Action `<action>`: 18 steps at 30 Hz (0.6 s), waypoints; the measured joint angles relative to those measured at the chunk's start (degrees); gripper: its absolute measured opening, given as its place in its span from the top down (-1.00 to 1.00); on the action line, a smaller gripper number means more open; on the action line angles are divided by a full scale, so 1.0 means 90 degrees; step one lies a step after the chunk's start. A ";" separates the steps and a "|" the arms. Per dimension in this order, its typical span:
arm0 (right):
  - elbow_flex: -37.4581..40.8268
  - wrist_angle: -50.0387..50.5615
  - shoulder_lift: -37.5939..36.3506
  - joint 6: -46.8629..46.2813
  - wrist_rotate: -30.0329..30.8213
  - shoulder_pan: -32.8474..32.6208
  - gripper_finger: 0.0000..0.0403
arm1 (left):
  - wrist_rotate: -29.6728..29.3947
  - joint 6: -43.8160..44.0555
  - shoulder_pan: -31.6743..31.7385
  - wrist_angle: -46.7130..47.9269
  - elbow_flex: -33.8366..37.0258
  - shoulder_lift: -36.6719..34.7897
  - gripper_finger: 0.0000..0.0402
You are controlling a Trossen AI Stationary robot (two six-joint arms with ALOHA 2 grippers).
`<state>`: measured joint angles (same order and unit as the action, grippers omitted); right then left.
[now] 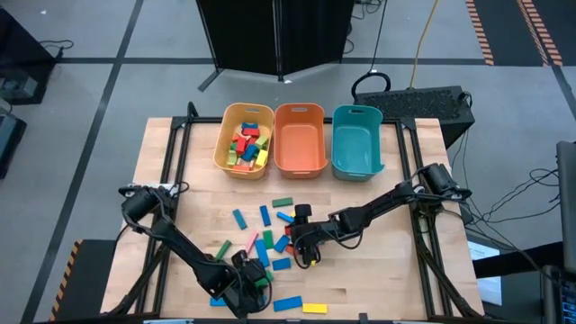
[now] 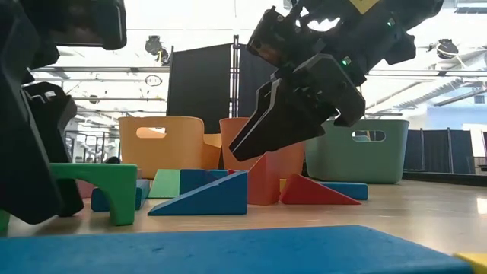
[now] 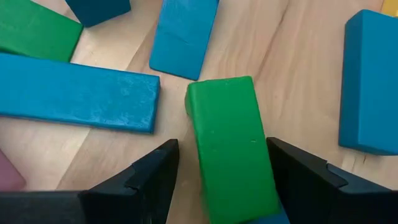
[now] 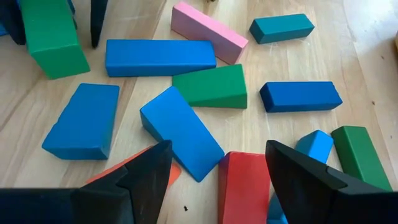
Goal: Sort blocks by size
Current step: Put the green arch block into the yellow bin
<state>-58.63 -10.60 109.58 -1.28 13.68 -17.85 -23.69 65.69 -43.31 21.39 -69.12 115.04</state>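
Wooden blocks (image 1: 267, 236) lie scattered over the near-middle of the desk (image 1: 396, 270): blue bars, green pieces, a pink bar (image 4: 209, 32), red ones, a yellow one near the front edge (image 1: 315, 308). A second batch already sits in the yellow bin (image 1: 244, 139), leftmost of three bins along the far side; orange bin (image 1: 300, 137) in the middle, teal bin (image 1: 356, 141) on the right.

Left gripper (image 1: 255, 279) is low at the front of the desk, at the near edge of the scatter. Jaws open, straddling a green block (image 3: 231, 149); wrist view shows a gap between the left finger and the block's side, so no grip on it. A long blue bar (image 3: 78, 93) lies just beside that green block, another blue block (image 3: 183, 34) just beyond it.

Right gripper (image 1: 306, 250) reaches in from the right, over the right side of the scatter. Jaws open, holding nothing. Between its fingers in the wrist view: a red block (image 4: 242, 186), with a blue block (image 4: 180, 132) next to it and a green wedge (image 4: 211, 87) farther out. Low view shows it hanging just above a red wedge (image 2: 316, 190) and a blue wedge (image 2: 205, 196), not touching either. A green arch (image 2: 99, 186) stands upright at that view's left.
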 joint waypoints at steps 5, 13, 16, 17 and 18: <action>0.0000 -0.0008 0.0000 0.0000 0.0001 0.0000 -0.23 | -0.0077 0.0002 -0.0001 0.0024 0.0005 -0.0002 -0.21; 0.0000 -0.0013 0.0000 0.0000 -0.0001 0.0000 -0.23 | -0.0149 0.0002 0.0010 0.0201 0.0014 -0.0002 0.08; 0.0000 -0.0016 0.0000 0.0000 -0.0001 0.0000 -0.23 | -0.0173 -0.0044 0.0017 0.0242 0.0019 0.0000 0.24; 0.0000 -0.0016 0.0000 0.0000 -0.0001 0.0000 -0.23 | -0.0176 -0.0056 0.0017 0.0252 0.0019 0.0000 0.29; 0.0000 -0.0016 0.0000 0.0000 -0.0001 0.0000 -0.23 | -0.0179 -0.0058 0.0017 0.0263 0.0019 0.0000 0.32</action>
<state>-58.63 -10.74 109.58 -1.28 13.67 -17.85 -25.30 65.17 -43.16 23.75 -68.95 115.04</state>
